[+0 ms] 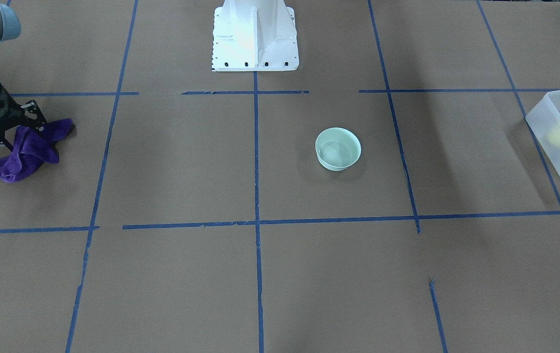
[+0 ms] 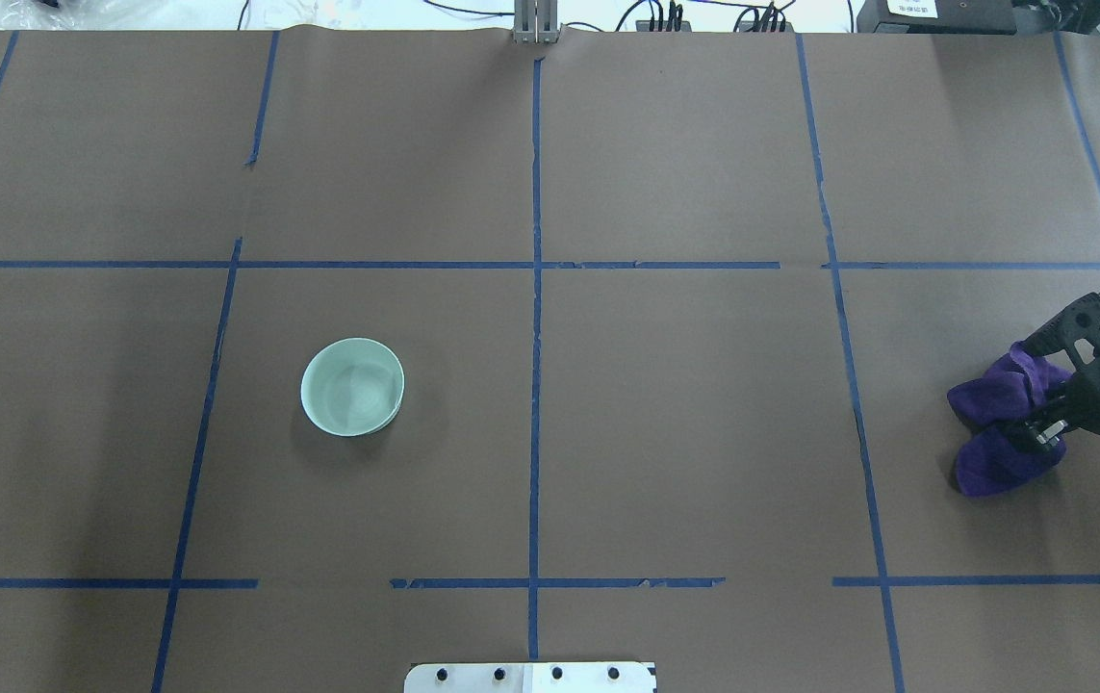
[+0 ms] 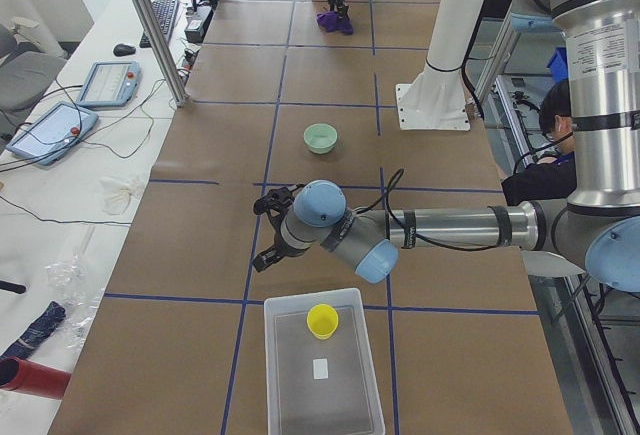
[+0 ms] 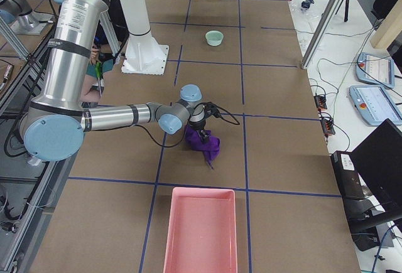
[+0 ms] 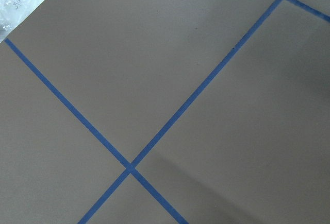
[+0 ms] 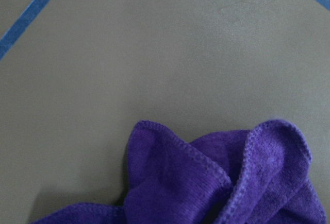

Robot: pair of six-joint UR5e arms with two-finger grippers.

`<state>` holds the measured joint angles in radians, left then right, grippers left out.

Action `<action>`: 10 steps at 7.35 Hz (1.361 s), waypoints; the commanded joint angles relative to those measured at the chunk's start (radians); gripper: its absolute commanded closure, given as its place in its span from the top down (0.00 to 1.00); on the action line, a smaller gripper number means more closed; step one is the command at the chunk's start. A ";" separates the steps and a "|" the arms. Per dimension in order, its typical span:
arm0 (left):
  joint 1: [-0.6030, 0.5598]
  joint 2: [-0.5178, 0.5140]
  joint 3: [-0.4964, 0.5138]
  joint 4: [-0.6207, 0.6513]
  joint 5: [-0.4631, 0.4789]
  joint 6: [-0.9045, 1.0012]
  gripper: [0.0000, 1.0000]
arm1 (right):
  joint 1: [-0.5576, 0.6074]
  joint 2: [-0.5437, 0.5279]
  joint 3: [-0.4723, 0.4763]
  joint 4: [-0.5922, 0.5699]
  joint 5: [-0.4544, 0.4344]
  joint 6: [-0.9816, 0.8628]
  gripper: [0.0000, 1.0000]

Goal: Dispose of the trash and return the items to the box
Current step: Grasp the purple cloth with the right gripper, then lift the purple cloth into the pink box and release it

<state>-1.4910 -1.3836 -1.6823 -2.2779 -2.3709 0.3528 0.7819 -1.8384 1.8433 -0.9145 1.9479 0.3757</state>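
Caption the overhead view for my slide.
Right gripper at purple cloth near right edge; mint-green bowl left of center.

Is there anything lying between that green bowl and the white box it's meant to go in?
Nothing visible. Between the bowl and the box there is only bare table with blue tape lines. The purple cloth is far off on the other side.

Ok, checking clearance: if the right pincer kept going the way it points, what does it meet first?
The crumpled purple fabric cloth, directly under the downward-pointing right pincer; whether they already touch is unclear. Brown paper-covered table lies beneath.
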 commanded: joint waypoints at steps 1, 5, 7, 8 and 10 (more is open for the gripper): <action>0.000 0.000 0.001 0.000 -0.001 0.000 1.00 | -0.003 0.002 0.014 0.003 -0.007 -0.120 0.00; 0.000 0.000 -0.002 -0.002 -0.002 -0.002 1.00 | 0.434 -0.015 0.071 -0.129 0.303 -0.665 0.00; 0.000 0.000 -0.002 -0.002 -0.002 -0.009 1.00 | 0.687 -0.002 0.126 -0.418 0.365 -1.033 0.00; 0.000 -0.005 -0.004 -0.003 -0.002 -0.029 1.00 | 0.814 0.075 0.148 -0.666 0.361 -1.272 0.00; 0.000 -0.008 -0.005 -0.005 -0.002 -0.052 1.00 | 0.994 0.207 0.064 -0.908 0.297 -1.585 0.00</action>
<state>-1.4905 -1.3891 -1.6861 -2.2812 -2.3724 0.3193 1.6706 -1.6973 1.9556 -1.6915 2.2776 -1.0341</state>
